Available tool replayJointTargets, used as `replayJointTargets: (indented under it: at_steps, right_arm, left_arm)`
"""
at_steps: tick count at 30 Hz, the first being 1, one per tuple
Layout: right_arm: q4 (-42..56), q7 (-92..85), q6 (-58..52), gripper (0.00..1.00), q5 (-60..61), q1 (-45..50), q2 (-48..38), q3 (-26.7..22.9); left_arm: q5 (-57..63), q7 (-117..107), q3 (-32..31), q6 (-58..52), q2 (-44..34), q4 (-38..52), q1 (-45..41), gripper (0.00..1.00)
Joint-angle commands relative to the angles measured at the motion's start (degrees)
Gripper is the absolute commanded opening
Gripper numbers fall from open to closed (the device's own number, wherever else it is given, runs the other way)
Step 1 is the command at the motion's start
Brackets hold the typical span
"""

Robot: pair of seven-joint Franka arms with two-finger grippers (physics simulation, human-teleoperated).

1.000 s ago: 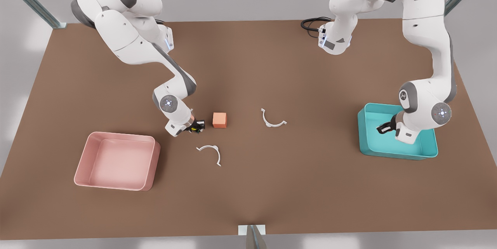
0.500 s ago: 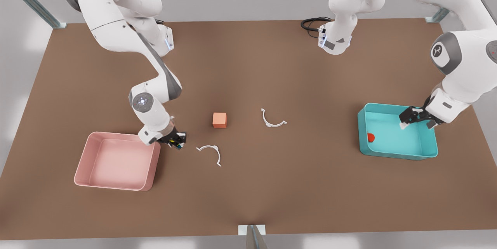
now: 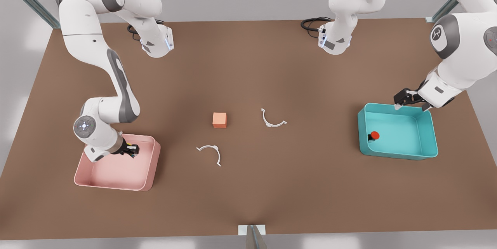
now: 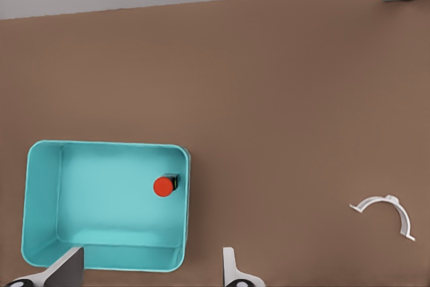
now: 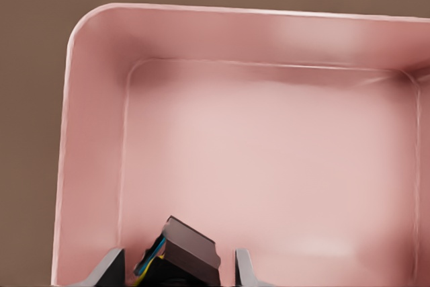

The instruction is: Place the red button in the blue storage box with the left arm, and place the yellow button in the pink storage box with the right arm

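The red button [image 3: 374, 135] lies inside the blue storage box [image 3: 398, 155], against its wall toward the front view's left; the left wrist view shows the button [image 4: 163, 186] and box [image 4: 40, 199] from above. My left gripper [image 3: 404, 97] hangs open and empty over the box's far rim, fingertips [image 4: 232, 270] spread. My right gripper [image 3: 131, 150] is shut on the yellow button [image 3: 132, 152] above the pink storage box [image 3: 112, 185]. In the right wrist view the button's dark base [image 5: 181, 253] sits between the fingers over the pink floor [image 5: 94, 132]; its cap is hidden.
An orange-pink cube [image 3: 219, 120] stands mid-table. Two white curved clips lie near it, one [image 3: 270, 126] toward the blue box and one [image 3: 211, 147] toward the pink box. Black cables [image 3: 310, 23] coil at the table's back edge.
My right gripper carried the yellow button from beside the cube to over the pink box. My left gripper opened, the red button dropped into the blue box, and the gripper drew back to the far rim.
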Motion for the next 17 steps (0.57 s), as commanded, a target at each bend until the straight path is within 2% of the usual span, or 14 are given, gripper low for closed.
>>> replayJointTargets:
  at_steps: [1, 4, 5, 8, 9, 11, 12, 13, 16, 17]
  right_arm:
    - [0.1, -25.3, 2.5, 1.00, 2.4, -0.3, 0.6, 0.0]
    - [0.8, -24.7, 1.8, 1.00, 2.3, -0.3, -0.3, 0.1]
    - [0.7, -19.7, -1.4, 1.00, 2.0, 0.7, -4.2, 0.7]
    - [3.0, -3.2, -18.4, 1.00, 2.7, 2.9, -17.8, 1.5]
    - [11.6, -3.2, -32.8, 1.00, 2.7, 3.4, -19.3, 1.5]
    - [12.9, -4.2, -34.8, 1.00, 3.7, 2.5, -18.9, 1.6]
    - [20.9, -4.3, -40.5, 1.00, 3.4, 2.9, -14.2, 1.6]
    - [21.6, -4.3, -40.4, 1.00, 3.4, 4.3, -13.8, 1.1]
    - [18.3, -4.2, -38.6, 1.00, 3.5, 12.0, -16.7, -6.2]
    - [18.3, -4.2, -38.5, 1.00, 3.6, 13.2, -16.8, -7.1]
  left_arm:
    - [0.1, 1.1, 0.0, -1.0, 0.0, 0.0, -0.1, 1.00]
    - [0.1, 1.1, 0.0, -1.0, -0.1, 0.0, -0.1, 1.00]
    - [0.1, 1.1, 0.0, -1.0, -0.1, 0.1, -0.1, 1.00]
    - [0.1, 1.1, 0.0, -1.0, -0.3, 0.1, -0.1, 1.00]
    - [0.1, 1.1, 0.0, -1.0, -0.3, 0.1, -0.1, 1.00]
    - [0.1, 1.1, 0.0, -1.0, -0.4, 0.1, -0.1, 1.00]
    - [0.1, 1.1, 0.0, -1.0, -0.4, 0.1, -0.1, 1.00]
    - [0.1, 1.1, 0.0, -1.0, -0.4, 0.1, -0.1, 1.00]
    - [0.1, 1.1, 0.0, -1.0, -0.4, 0.2, -0.1, 1.00]
    - [0.1, 1.1, 0.0, -1.0, -0.4, 0.2, -0.1, 1.00]
